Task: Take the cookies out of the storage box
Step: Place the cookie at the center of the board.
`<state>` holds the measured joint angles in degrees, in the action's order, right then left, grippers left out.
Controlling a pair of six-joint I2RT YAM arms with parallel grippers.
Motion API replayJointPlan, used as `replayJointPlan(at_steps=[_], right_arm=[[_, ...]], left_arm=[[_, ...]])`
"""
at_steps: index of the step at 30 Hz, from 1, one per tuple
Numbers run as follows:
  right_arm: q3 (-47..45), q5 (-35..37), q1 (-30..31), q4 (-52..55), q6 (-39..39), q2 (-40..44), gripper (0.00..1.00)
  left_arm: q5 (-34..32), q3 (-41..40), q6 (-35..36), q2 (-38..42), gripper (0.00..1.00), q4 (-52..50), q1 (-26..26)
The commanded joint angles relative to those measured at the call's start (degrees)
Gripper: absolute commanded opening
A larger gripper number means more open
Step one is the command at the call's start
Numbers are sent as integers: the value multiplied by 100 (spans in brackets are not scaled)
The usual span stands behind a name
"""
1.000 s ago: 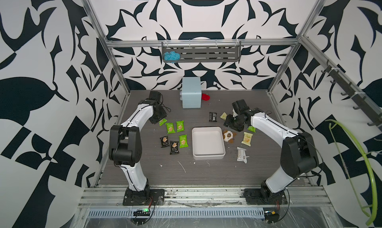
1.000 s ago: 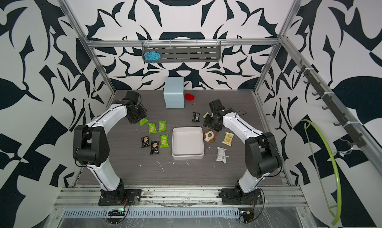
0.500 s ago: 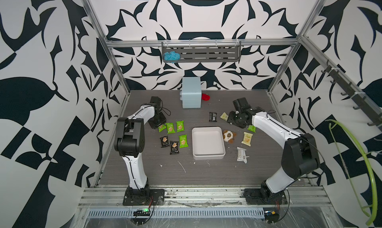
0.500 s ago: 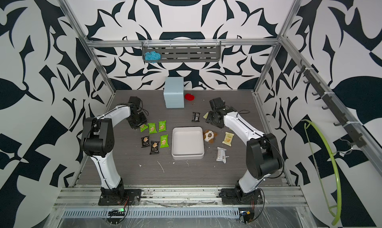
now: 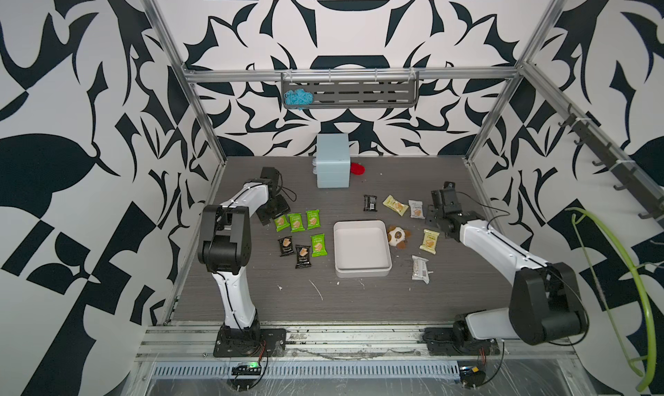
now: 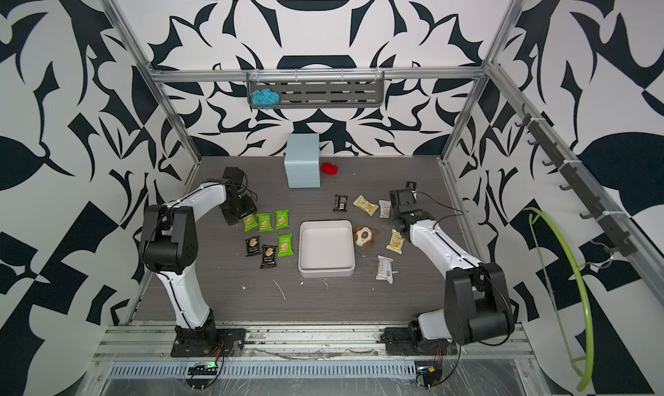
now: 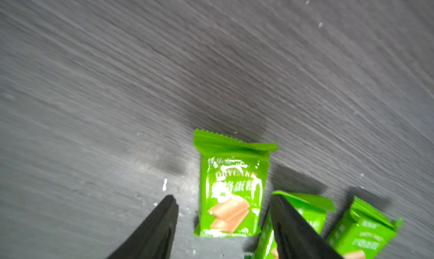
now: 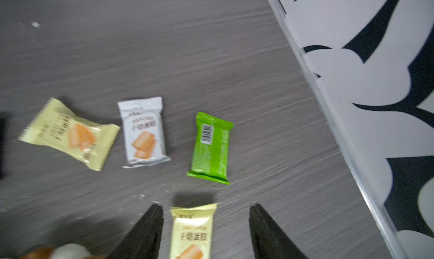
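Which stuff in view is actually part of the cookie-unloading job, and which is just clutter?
Job:
- storage box, nothing in it
- cookies: green, black, cream-yellow and white packets scattered on the table around it

Lying about:
- plush toy
- light-blue drawer cabinet
- red object beside it
- blue tangle on the wall shelf

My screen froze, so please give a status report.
Left gripper open, right gripper open, nothing held. Storage box empty, cookies all on table. Plush toy beside box.

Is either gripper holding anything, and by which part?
Nothing is held. The left gripper stands open over a green packet, the right gripper over a cream-yellow packet, both lying on the table.
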<state>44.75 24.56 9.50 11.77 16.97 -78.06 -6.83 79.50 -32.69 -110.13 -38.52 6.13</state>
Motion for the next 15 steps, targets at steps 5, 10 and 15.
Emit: replayJointPlan(at_steps=[5, 10, 15], right_arm=[[-1643, 778, -81, -3324, -804, 82, 68], [-1904, 879, -118, -5070, -1252, -604, 69], [-1977, 466, -220, -5417, -1295, -940, 68]], left_arm=[[-1242, -1234, 1171, 1538, 73, 1365, -177], [-1264, -3002, 1762, 2249, 74, 3952, -456], [-1138, -3196, 2441, 1896, 73, 4693, -550]])
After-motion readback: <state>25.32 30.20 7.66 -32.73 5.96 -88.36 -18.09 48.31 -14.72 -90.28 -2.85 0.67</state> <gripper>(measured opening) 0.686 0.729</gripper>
